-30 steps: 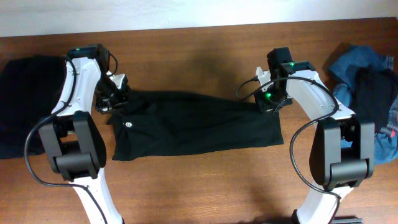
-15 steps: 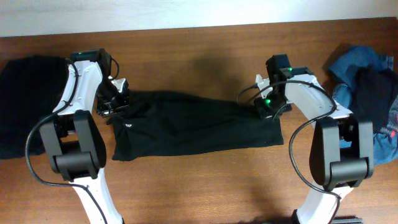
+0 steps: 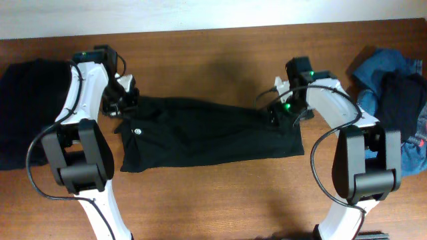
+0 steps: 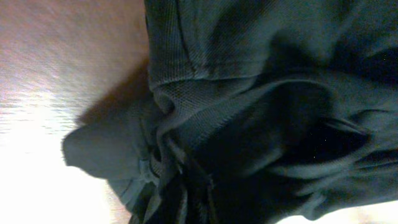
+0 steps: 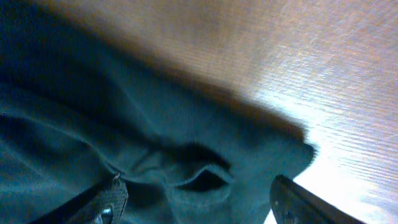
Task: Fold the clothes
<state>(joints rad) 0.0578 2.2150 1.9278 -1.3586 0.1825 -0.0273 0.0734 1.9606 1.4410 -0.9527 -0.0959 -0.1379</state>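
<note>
Black trousers lie mid-surface (image 3: 213,200) as long band, button (image 3: 137,132) at left end. Left jaws at far left corner; cloth bunched against camera, gap cannot tell. Right jaws wide, fingers (image 5: 109,202) straddling far right corner, gripping nothing. Risk: cloth snags finger when arm lifts, drags fold open. Left bunch may spring loose, skew edge. Dark pile (image 3: 27,113) far left, denim (image 3: 383,67) far right.

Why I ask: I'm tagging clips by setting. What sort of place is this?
Probably a robotics lab bench: two white-and-black robot arms at a brown wooden table, a pair of black trousers spread between them, blue denim heaped aside.
</note>
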